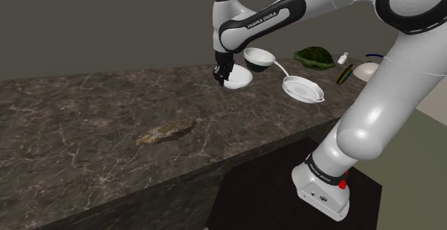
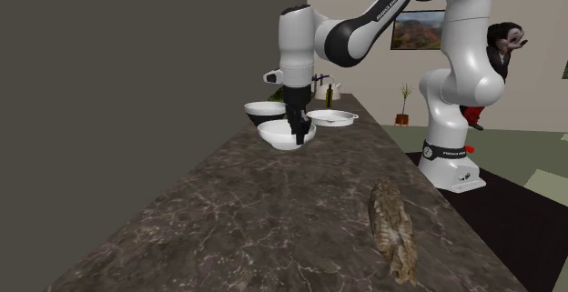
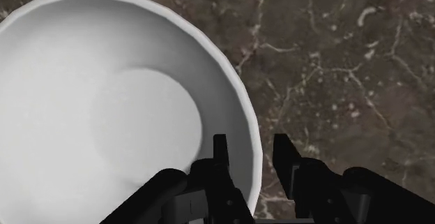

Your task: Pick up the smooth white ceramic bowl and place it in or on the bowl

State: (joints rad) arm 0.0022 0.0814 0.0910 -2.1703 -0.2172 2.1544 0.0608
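FRANKA EMIKA, white letters on the arm's black forearm strip, upper middle of shoulder view. Lettering on base band unreadable.

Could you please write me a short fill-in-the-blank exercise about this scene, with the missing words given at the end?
1. The gripper is at the rim of a white ___.
2. Inside, that bowl is ___.
3. The brown figure lies on the dark ___.
Missing words: bowl; empty; counter.
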